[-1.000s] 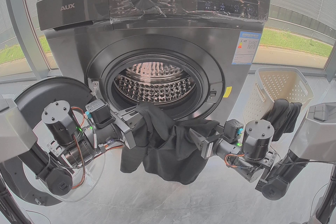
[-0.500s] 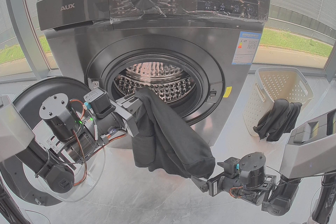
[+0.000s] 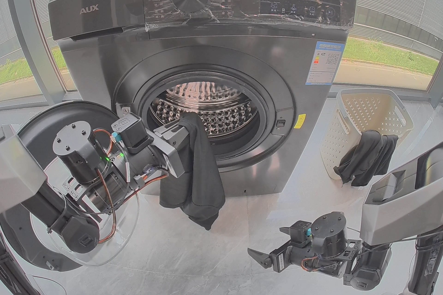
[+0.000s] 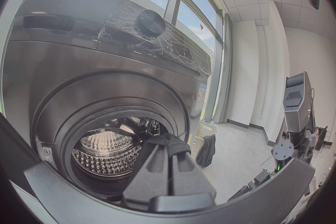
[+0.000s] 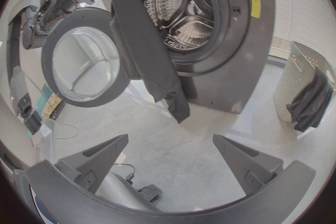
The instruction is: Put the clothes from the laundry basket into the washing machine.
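Head view: the left tool (image 3: 183,132) is clenching a black garment (image 3: 200,176), dangling before the open washing machine (image 3: 258,56). Left wrist view: jaws are pinching its top; pushing deep into the drum (image 4: 105,154) seems wise. Right wrist view: the right tool (image 5: 169,140) is hanging released

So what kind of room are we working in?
Likely a glass-walled demo or test room, not a home laundry: a washer stands on a tiled floor before tall windows, a basket beside it.
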